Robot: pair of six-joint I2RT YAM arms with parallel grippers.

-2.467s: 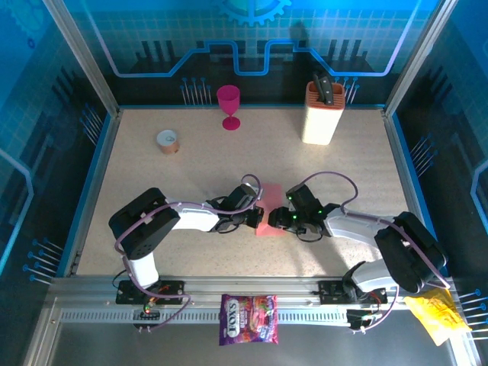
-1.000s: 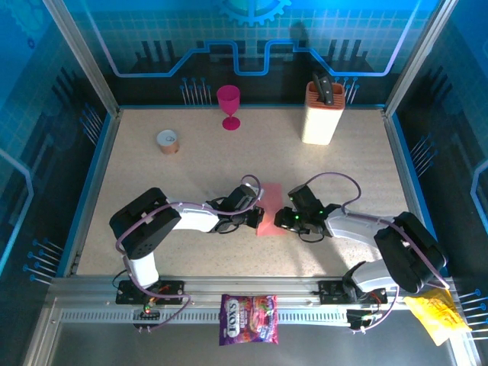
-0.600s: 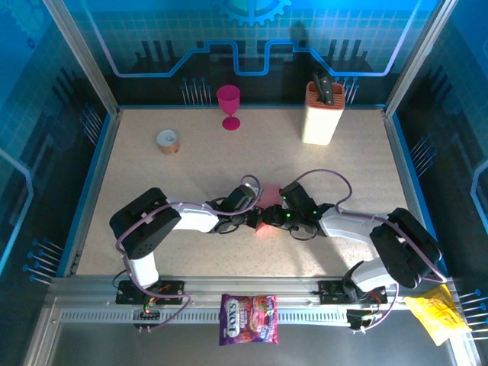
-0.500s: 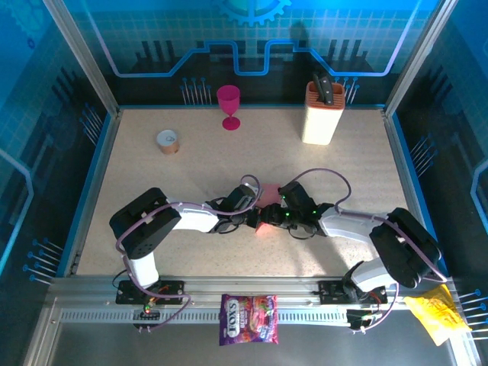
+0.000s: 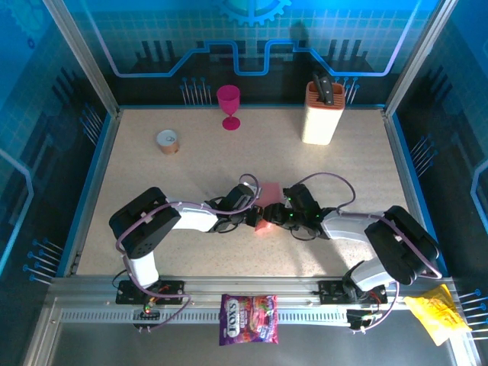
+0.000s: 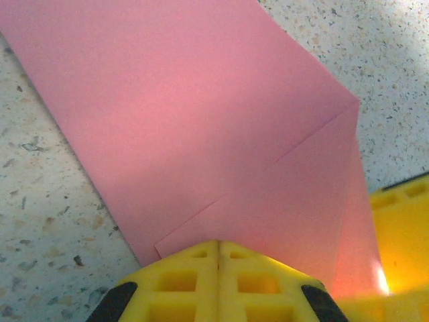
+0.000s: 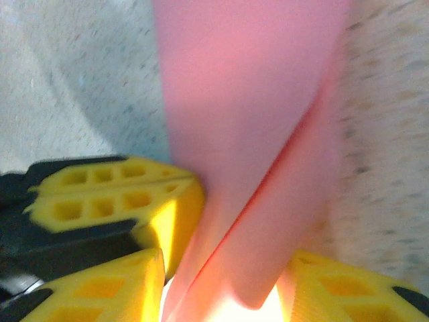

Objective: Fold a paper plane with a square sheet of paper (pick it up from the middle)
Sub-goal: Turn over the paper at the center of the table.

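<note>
From my end, the speckled tabletop (image 5: 343, 175) carries both arms, reaching in to meet near its middle. Well beyond the right pincer (image 5: 280, 217), at the far edge, stands the cream knife block (image 5: 322, 114). Behind both pincers, off the tabletop on the near rail, lies the purple candy bag (image 5: 248, 319). Far beyond the left pincer (image 5: 258, 217) stands the magenta goblet (image 5: 229, 103).

The square sheet of paper (image 5: 269, 191) lies flat right between the two pincers, partly folded, with a diagonal crease showing in the left wrist view. The left pincer (image 6: 218, 251) is fully closed, its tips set on the sheet's near edge; it looks to press down rather than pinch. The right pincer (image 7: 224, 282) stands partly parted, a lifted, curling flap of the sheet (image 7: 255, 134) between its yellow fingers (image 7: 335, 285).
</note>
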